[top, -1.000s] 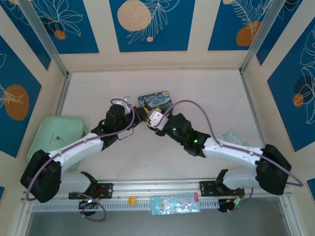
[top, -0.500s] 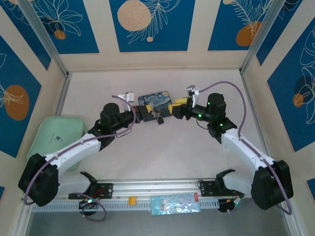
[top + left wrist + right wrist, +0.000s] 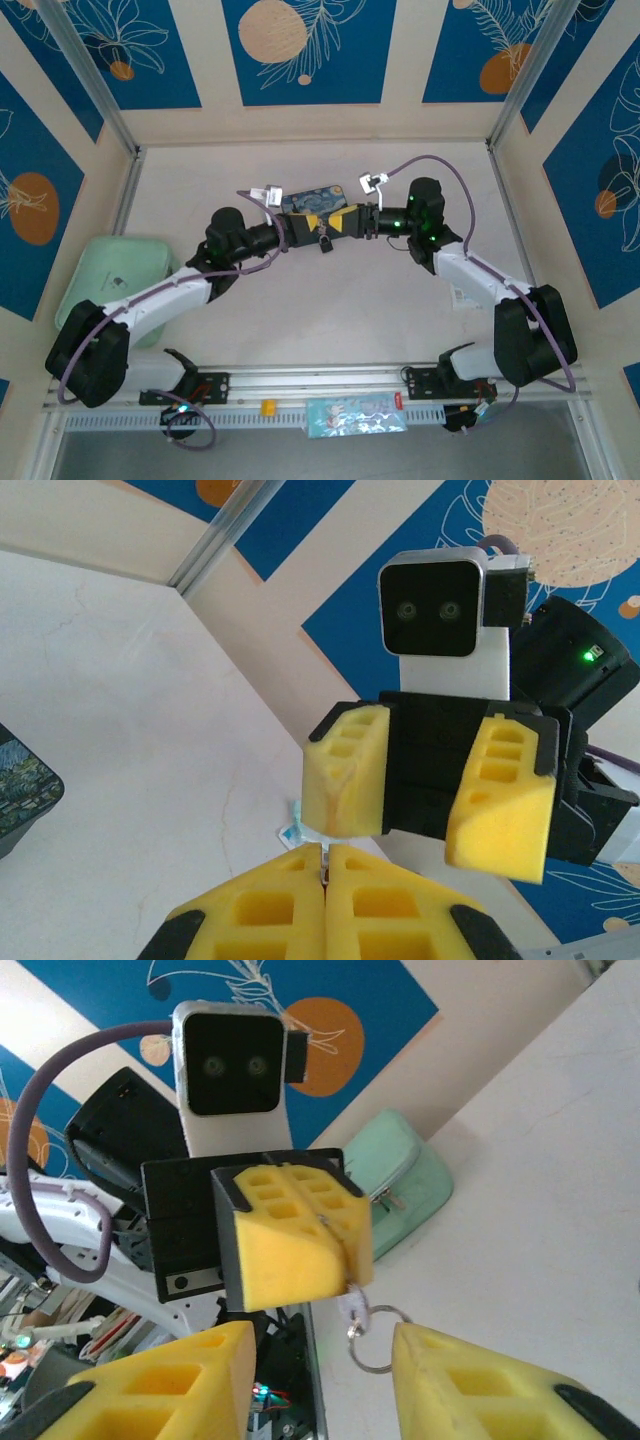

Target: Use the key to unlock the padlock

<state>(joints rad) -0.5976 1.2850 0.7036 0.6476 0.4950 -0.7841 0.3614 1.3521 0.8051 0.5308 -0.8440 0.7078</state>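
**A:** how are the jaws standing?

**B:** left gripper (image 3: 325, 875) has its pads pressed flat together, pinching a thin pale sliver (image 3: 325, 865) in the seam. right gripper (image 3: 422, 800) faces it tip to tip, jaws apart, nothing between them.

**A:** and the padlock?

**B:** padlock (image 3: 325, 240) is the small dark bit lying by the blue box, right under where the grippers meet. From the right wrist I mostly get the silver key ring hanging off the left pads. Can't tell what the sliver is tbh. Blue box (image 3: 312, 199) lies just behind them on the table (image 3: 350, 310), green pouch (image 3: 110, 275) well off to the left.
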